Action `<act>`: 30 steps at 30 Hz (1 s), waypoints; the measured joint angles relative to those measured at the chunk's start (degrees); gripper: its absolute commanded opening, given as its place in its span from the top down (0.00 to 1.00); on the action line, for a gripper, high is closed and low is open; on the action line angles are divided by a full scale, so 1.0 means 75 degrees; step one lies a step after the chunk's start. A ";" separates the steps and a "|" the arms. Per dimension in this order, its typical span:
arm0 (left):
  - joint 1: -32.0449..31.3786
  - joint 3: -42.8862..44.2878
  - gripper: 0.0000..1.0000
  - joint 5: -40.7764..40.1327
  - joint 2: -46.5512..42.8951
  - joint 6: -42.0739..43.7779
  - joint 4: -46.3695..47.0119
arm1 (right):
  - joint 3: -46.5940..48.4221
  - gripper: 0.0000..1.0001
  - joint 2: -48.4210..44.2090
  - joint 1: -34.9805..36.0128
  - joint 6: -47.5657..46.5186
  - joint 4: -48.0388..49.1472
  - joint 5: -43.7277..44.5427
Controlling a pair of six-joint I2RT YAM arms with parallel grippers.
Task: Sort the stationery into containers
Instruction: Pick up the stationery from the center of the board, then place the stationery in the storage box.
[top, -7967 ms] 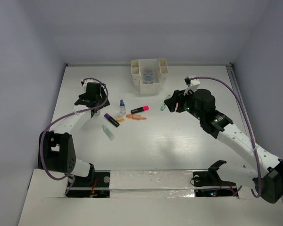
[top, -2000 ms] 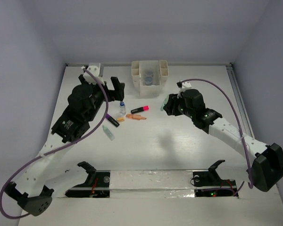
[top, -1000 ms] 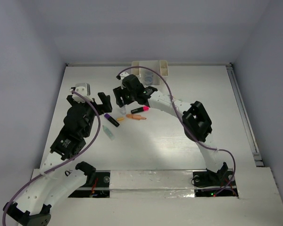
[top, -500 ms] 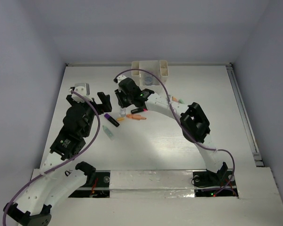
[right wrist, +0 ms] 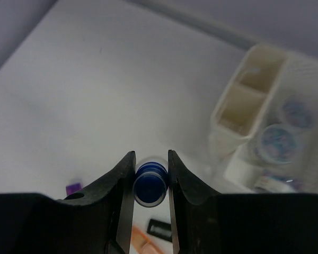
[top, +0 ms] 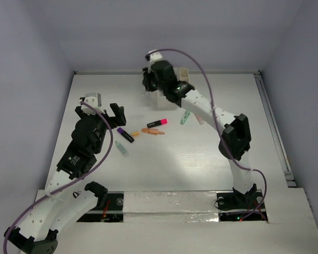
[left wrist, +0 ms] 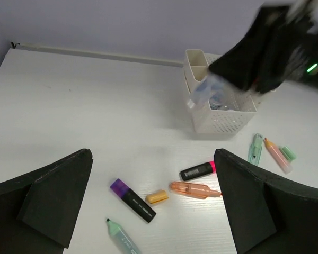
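Now your right jaws pinch the blue-capped bottle [right wrist: 150,183], cap showing between them; the organizer [right wrist: 262,55] sits ahead and to their right. Transport step: next, you need to center over a compartment, then release. Left jaws spread, empty.

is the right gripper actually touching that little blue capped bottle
Touching. The right wrist view shows the right gripper pressed against both sides of the blue-capped bottle at its cap, with no gap on either side.
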 measured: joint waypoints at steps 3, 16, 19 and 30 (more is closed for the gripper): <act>0.0000 -0.0006 0.01 0.0000 0.0050 0.0000 0.0000 | 0.0210 0.91 -0.0510 -0.0810 0.0017 0.0178 -0.0032; 0.0076 -0.0032 0.01 0.0006 0.0361 0.0000 0.0035 | 0.1530 0.91 -0.0140 -0.3142 0.0026 0.0099 -0.0187; 0.0181 -0.0032 0.01 0.0096 0.0469 -0.0003 0.0052 | 0.1647 0.91 0.0099 -0.3241 0.0003 -0.0038 -0.0449; 0.0481 -0.0032 0.01 0.0321 0.0810 -0.0035 0.0055 | 0.1588 0.89 0.0428 -0.3348 -0.0070 -0.0213 -0.0994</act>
